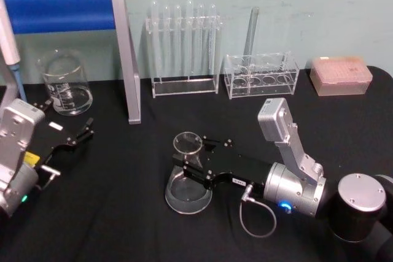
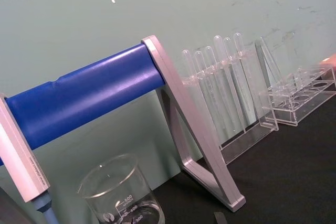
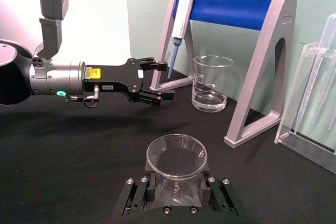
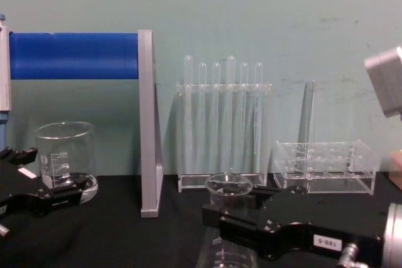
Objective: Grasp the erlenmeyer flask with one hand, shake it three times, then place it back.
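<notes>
- Right gripper [image 1: 186, 165] reaches in from the robot's right, low over the counter [image 1: 123, 219]. Its jaws sit on either side of the erlenmeyer flask [image 1: 184, 199] neck, just under the flared rim.
- The jaws look closed onto the neck, with both sides against the glass in the right wrist view (contact looks real, grip force unknown).
- The flask is upright near the middle of the counter, in front of the test tube racks. Its base appears to rest on the surface rather than being lifted.
- Left gripper [image 1: 78, 136] is parked on the robot's left near the beaker [image 1: 64, 84], jaws apart and holding nothing.
- Progress, as a judgement: the grasp looks made, and the flask is not in the air.
- The pictures can't show whether any shakes have happened. If none, what's left is lift, three shakes, set down, release.
</notes>
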`<state>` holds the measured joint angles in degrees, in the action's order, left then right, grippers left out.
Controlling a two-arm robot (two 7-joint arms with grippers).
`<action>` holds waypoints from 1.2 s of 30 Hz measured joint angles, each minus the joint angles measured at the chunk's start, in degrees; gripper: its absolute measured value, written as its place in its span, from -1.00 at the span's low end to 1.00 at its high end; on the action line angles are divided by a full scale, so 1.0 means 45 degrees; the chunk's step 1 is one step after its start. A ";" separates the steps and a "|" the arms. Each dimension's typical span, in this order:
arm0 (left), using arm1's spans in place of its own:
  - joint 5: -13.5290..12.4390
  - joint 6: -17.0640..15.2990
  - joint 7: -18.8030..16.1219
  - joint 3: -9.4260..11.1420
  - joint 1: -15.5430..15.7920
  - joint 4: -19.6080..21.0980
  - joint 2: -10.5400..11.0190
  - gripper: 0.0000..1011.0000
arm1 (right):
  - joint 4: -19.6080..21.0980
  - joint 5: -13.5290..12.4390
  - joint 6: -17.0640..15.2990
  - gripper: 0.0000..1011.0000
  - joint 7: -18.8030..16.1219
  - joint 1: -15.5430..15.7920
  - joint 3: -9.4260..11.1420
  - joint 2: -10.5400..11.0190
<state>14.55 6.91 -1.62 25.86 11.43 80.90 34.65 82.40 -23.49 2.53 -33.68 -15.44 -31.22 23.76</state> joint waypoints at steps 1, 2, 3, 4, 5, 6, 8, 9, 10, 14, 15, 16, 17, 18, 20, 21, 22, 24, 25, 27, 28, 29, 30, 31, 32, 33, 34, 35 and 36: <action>0.0000 0.0000 0.0000 0.0001 0.0000 0.0000 0.0000 0.98 | 0.0026 -0.0005 -0.0002 -0.11 -0.0007 0.0004 0.0005 0.0016; 0.0000 0.0000 0.0000 0.0000 0.0000 0.0000 0.0000 0.98 | 0.0064 -0.0013 -0.0001 -0.11 -0.0012 0.0008 0.0020 0.0041; 0.0000 0.0000 0.0000 0.0000 0.0000 0.0000 0.0000 0.98 | 0.0183 -0.0046 -0.0021 -0.11 -0.0013 0.0018 0.0064 0.0092; 0.0000 0.0000 0.0000 0.0001 0.0000 0.0000 0.0000 0.98 | 0.0284 -0.0066 -0.0049 -0.11 -0.0003 0.0030 0.0096 0.0127; 0.0000 0.0000 0.0000 0.0000 -0.0001 0.0000 0.0000 0.98 | 0.0375 -0.0085 -0.0088 -0.11 0.0019 0.0039 0.0125 0.0158; 0.0000 0.0000 0.0000 0.0000 -0.0001 0.0000 0.0000 0.98 | 0.0482 -0.0098 -0.0131 -0.11 0.0052 0.0048 0.0161 0.0192; 0.0000 0.0000 0.0000 0.0000 0.0000 0.0000 0.0000 0.98 | 0.0859 -0.0147 -0.0284 -0.11 0.0218 0.0079 0.0307 0.0302; 0.0000 0.0000 0.0000 0.0001 0.0000 0.0000 0.0000 0.98 | 0.1154 -0.0171 -0.0452 -0.11 0.0409 0.0093 0.0441 0.0382; 0.0000 0.0000 0.0000 0.0000 0.0000 0.0000 0.0000 0.98 | 0.1154 -0.0171 -0.0452 -0.11 0.0409 0.0093 0.0441 0.0382; 0.0000 0.0000 0.0000 0.0001 -0.0001 0.0000 0.0000 0.98 | 0.1956 -0.0197 -0.1043 -0.11 0.1029 0.0089 0.0826 0.0554; 0.0000 0.0000 0.0000 0.0001 0.0000 0.0000 0.0000 0.98 | 0.2065 -0.0197 -0.1134 -0.11 0.1140 0.0086 0.0894 0.0574; 0.0000 0.0000 0.0000 0.0001 0.0000 0.0000 0.0000 0.98 | 0.2181 -0.0197 -0.1216 -0.11 0.1243 0.0083 0.0959 0.0591; 0.0000 0.0000 0.0000 0.0000 0.0000 0.0000 0.0000 0.98 | 0.2364 -0.0190 -0.1329 -0.11 0.1448 0.0078 0.1073 0.0604; 0.0000 0.0000 0.0000 0.0000 -0.0001 0.0000 0.0000 0.98 | 0.2448 -0.0184 -0.1382 -0.11 0.1535 0.0078 0.1132 0.0608; 0.0000 0.0000 0.0000 0.0000 0.0000 0.0000 0.0000 0.98 | 0.2590 -0.0161 -0.1475 -0.11 0.1713 0.0078 0.1227 0.0610; -0.0001 0.0000 0.0000 0.0000 -0.0001 0.0000 0.0000 0.98 | 0.2730 -0.0110 -0.1533 -0.11 0.1877 0.0079 0.1319 0.0603; 0.0000 0.0000 0.0000 0.0000 0.0000 0.0000 0.0000 0.98 | 0.2778 -0.0085 -0.1550 -0.11 0.1950 0.0081 0.1355 0.0596; 0.0000 0.0000 0.0000 0.0000 0.0000 0.0000 0.0000 0.98 | 0.2931 0.0034 -0.1625 -0.11 0.2204 0.0116 0.1472 0.0566; -0.0001 0.0000 0.0000 0.0000 0.0000 0.0000 -0.0001 0.98 | 0.2985 0.0066 -0.1652 -0.11 0.2290 0.0131 0.1515 0.0546; 0.0000 0.0000 0.0000 0.0001 0.0000 0.0001 -0.0001 0.98 | 0.3140 0.0181 -0.1729 -0.11 0.2553 0.0188 0.1637 0.0482; 0.0000 0.0000 0.0000 0.0000 -0.0001 0.0000 0.0000 0.98 | 0.3193 0.0218 -0.1752 -0.11 0.2632 0.0210 0.1673 0.0462; 0.0000 0.0000 0.0000 0.0000 -0.0001 0.0000 0.0000 0.98 | 0.3242 0.0265 -0.1777 -0.11 0.2715 0.0238 0.1713 0.0438; -0.0001 0.0000 0.0000 0.0000 -0.0001 0.0000 0.0000 0.98 | 0.3317 0.0353 -0.1824 -0.11 0.2865 0.0283 0.1796 0.0387; 0.0000 0.0000 0.0000 0.0000 -0.0001 0.0000 0.0000 0.98 | 0.3346 0.0394 -0.1845 -0.11 0.2934 0.0301 0.1831 0.0365; 0.0000 0.0000 0.0000 0.0000 0.0000 0.0000 0.0000 0.98 | 0.3377 0.0435 -0.1870 -0.11 0.2991 0.0324 0.1872 0.0341; 0.0000 0.0000 0.0000 0.0000 -0.0001 0.0000 0.0000 0.98 | 0.3401 0.0469 -0.1894 -0.11 0.3041 0.0345 0.1907 0.0318; 0.0000 0.0000 0.0000 0.0000 0.0000 0.0000 0.0000 0.98 | 0.3434 0.0526 -0.1933 -0.11 0.3107 0.0377 0.1965 0.0278; 0.0000 0.0000 0.0000 0.0000 -0.0001 0.0000 0.0000 0.98 | 0.3442 0.0558 -0.1952 -0.11 0.3142 0.0393 0.1997 0.0252; -0.0001 0.0000 0.0000 0.0000 0.0000 0.0000 0.0000 0.98 | 0.3448 0.0585 -0.1967 -0.11 0.3161 0.0408 0.2022 0.0226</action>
<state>14.55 6.91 -1.62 25.86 11.43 80.90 34.65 97.91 -20.85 -6.32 -19.46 -13.61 -22.12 24.78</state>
